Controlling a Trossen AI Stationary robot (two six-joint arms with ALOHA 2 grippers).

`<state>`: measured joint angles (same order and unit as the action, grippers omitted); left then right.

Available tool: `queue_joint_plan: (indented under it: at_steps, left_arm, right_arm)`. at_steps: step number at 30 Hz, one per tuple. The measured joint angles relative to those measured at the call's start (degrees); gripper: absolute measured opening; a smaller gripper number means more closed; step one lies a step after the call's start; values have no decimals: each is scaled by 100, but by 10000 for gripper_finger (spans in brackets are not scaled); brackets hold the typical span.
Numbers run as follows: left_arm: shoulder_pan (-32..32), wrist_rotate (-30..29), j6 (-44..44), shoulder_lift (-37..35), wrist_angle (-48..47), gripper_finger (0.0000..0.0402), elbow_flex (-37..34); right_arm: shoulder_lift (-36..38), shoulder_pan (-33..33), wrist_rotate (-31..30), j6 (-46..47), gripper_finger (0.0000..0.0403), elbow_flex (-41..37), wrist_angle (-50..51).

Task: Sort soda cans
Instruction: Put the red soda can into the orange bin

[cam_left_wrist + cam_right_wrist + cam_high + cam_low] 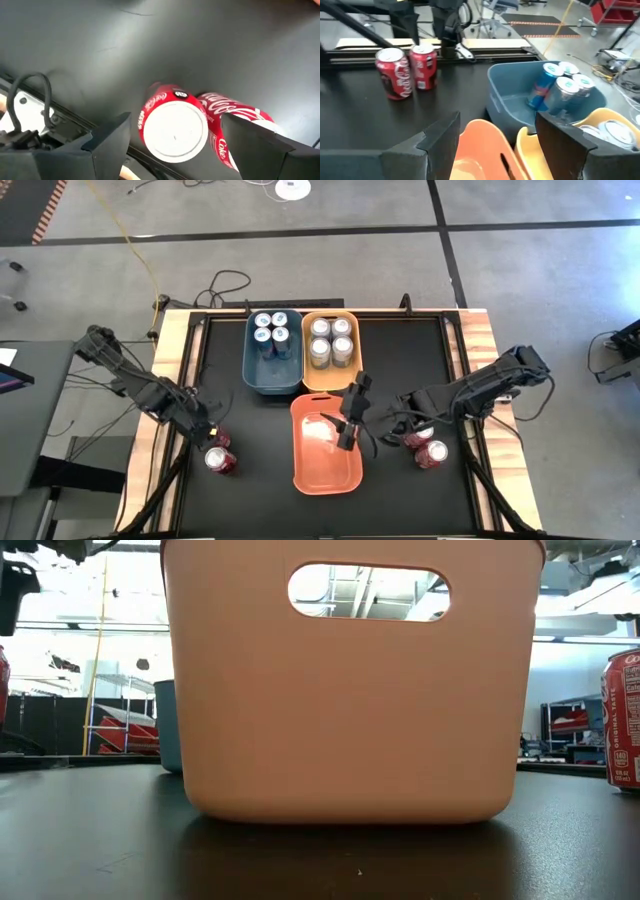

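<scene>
Axis: all twelve cans are seen upright, long axes vertical and silver tops up.
Count: four red cans [221, 461], four blue cans [272, 328] and four silver cans [331, 340] are counted, with three bins.
Red cans: two are stood at the left of the desk [400, 360] and two at the right, either side of the orange bin [325, 470]; none is in a bin.
Blue cans: all four are held in the teal bin [270, 380].
Silver cans: all four are held in the yellow bin [345, 378], beside the teal one.
Writing: the Coca-Cola script is read on the red cans; "ORIGINAL TASTE" is made out in the low view.
Left tool [208, 430]: it is released, with its fingers [112, 137] set astride one left-hand red can and a gap kept on each side.
Right tool [497, 125]: it is released and empty, held over the orange bin.
</scene>
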<state>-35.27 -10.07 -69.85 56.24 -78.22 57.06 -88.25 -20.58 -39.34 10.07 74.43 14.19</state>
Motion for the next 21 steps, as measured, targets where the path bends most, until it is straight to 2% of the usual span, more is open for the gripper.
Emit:
queue_joint_plan:
  at_steps: [7,14,21]
  left_arm:
    - [-266,-205,-682,184,-92,327,-308]
    - [-266,-203,-710,253,72,360,-481]
    - [-266,-83,-545,241,237,368,-490]
  right_arm:
    - [0,-13,76,15,275,0,7]
    - [0,-33,195,16,275,0,16]
    - [0,-33,195,59,275,0,16]
